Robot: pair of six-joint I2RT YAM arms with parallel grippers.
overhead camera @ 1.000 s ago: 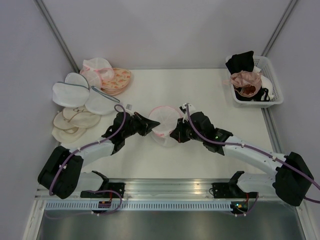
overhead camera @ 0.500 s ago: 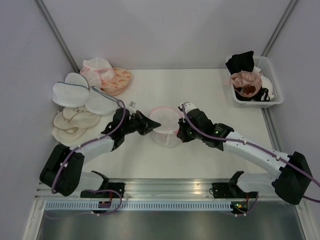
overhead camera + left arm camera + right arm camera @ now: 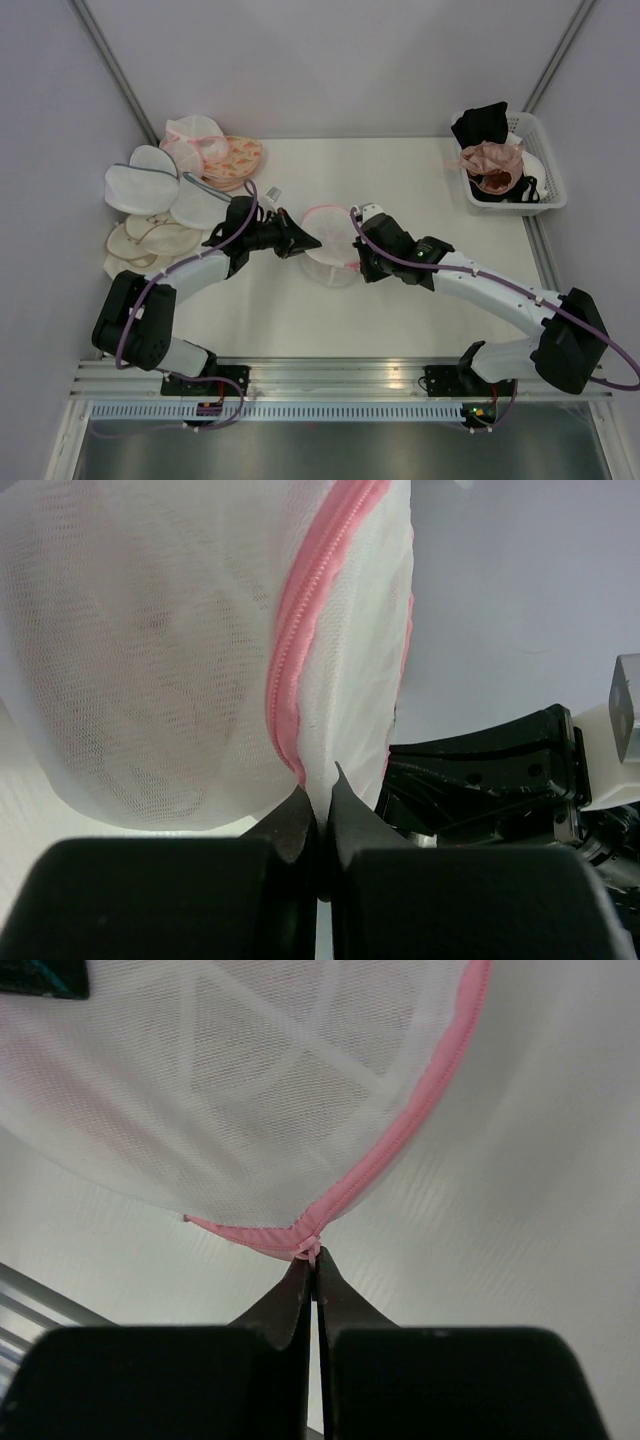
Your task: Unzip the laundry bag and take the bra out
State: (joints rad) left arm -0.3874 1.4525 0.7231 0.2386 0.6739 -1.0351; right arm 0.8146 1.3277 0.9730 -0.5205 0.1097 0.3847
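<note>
The laundry bag [image 3: 327, 243], a white mesh pouch with a pink zipper rim, hangs between both grippers over the table's middle. My left gripper [image 3: 300, 240] is shut on the bag's mesh edge next to the pink zipper [image 3: 300, 610]. My right gripper [image 3: 355, 266] is shut on the pink zipper pull [image 3: 311, 1248] at the bag's near right. The zipper is parted a little beside the pull. A pale shape, likely the bra [image 3: 150, 670], shows faintly through the mesh.
Several mesh bags and pouches [image 3: 160, 195] lie piled at the far left, with an orange-patterned pouch [image 3: 235, 160]. A white basket [image 3: 545, 195] at the far right holds a dusty-pink bra [image 3: 490, 160] and a black garment [image 3: 485, 122].
Both grippers and the bag are still over the table's middle. The right gripper has drawn the zipper pull along the rim slightly to the right.
</note>
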